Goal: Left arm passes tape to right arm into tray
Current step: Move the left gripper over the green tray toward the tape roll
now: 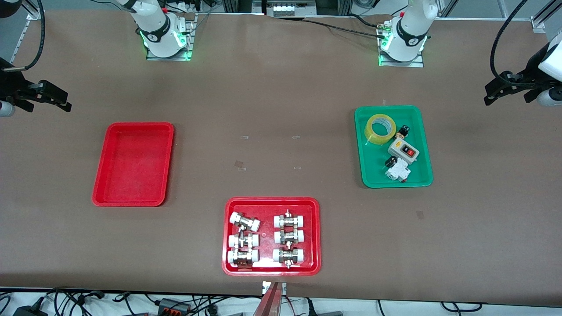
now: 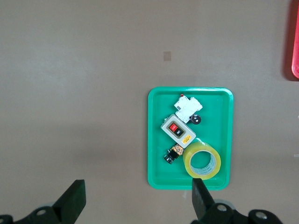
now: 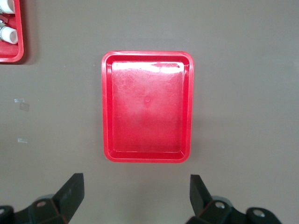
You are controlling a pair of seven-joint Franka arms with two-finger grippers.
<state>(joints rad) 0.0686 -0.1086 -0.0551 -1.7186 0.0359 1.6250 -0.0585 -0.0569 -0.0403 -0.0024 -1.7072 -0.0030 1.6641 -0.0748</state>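
Note:
The tape (image 1: 380, 128) (image 2: 202, 161), a translucent yellow roll, lies flat in the green tray (image 1: 373, 175) (image 2: 159, 140), in the corner nearest the right arm's base. My left gripper (image 1: 488, 94) (image 2: 138, 189) hangs open, high over the left arm's end of the table, apart from the green tray and holding nothing. The plain red tray (image 1: 133, 163) (image 3: 147, 107) lies toward the right arm's end with nothing in it. My right gripper (image 1: 66, 102) (image 3: 135, 182) hangs open and high at that end, holding nothing.
In the green tray with the tape lie a grey switch box (image 1: 403, 152) with a red button, a white breaker (image 1: 398, 170) and a small black part (image 1: 402, 130). A second red tray (image 1: 272, 199) holding several white-capped metal fittings sits nearest the front camera.

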